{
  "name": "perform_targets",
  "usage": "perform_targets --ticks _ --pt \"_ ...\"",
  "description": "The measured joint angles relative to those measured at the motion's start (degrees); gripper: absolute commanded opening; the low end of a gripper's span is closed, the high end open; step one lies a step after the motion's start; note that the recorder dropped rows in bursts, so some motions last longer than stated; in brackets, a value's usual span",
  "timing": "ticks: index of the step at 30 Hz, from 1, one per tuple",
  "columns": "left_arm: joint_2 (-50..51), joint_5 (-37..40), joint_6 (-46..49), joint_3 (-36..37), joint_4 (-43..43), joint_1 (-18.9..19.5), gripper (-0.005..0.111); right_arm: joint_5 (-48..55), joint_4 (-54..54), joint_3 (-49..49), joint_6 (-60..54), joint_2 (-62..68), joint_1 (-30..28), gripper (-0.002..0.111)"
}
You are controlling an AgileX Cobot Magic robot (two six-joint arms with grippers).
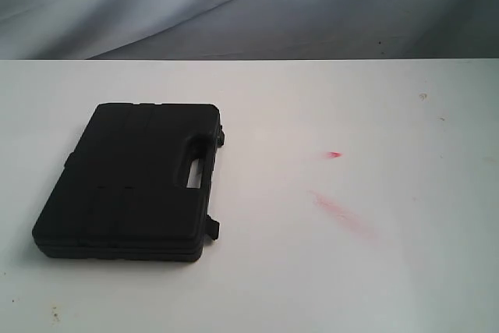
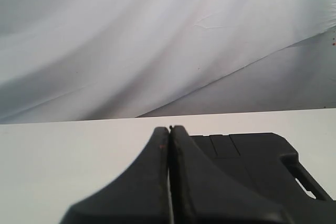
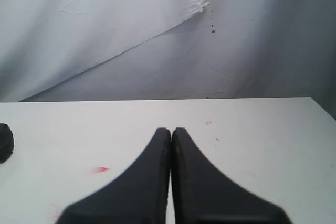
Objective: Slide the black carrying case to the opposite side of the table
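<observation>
a black case (image 1: 129, 181) lies flat on the left part of a white table (image 1: 351, 271) in the exterior view. the right part shows only faint red smears (image 1: 337, 210). no arm appears in that view.

the left gripper (image 2: 169, 129) is clenched, jaws pressed together with nothing between them. it hangs above the table, with the case just beyond its tips and off to one side. the right gripper (image 3: 171, 129) is also clenched on nothing, over bare table, and only a corner of the case shows at the edge of its view.

the step in hand looks like the approach for the push. it would go best with the closed left fingers set low against the case's outer left edge, near the middle of that edge, so the case travels straight instead of turning. the tips should skim the table without digging in, and the push should be slow and even.

the case is a flat, matte, moulded rectangle with rounded corners. it has a cut-out handle (image 1: 192, 171) on its right side, with a small latch (image 1: 213, 228) on either side of the handle.
</observation>
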Motion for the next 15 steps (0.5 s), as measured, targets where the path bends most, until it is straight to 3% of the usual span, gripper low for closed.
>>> perform_targets --ticks 10,15 --pt "0.0 0.0 0.0 0.0 -5.0 0.0 0.000 0.0 0.0 0.0 0.0 0.0 0.0 0.000" --pt "0.0 0.0 -2.1 -4.8 -5.8 0.0 0.000 0.0 0.0 0.0 0.0 0.0 0.0 0.000"
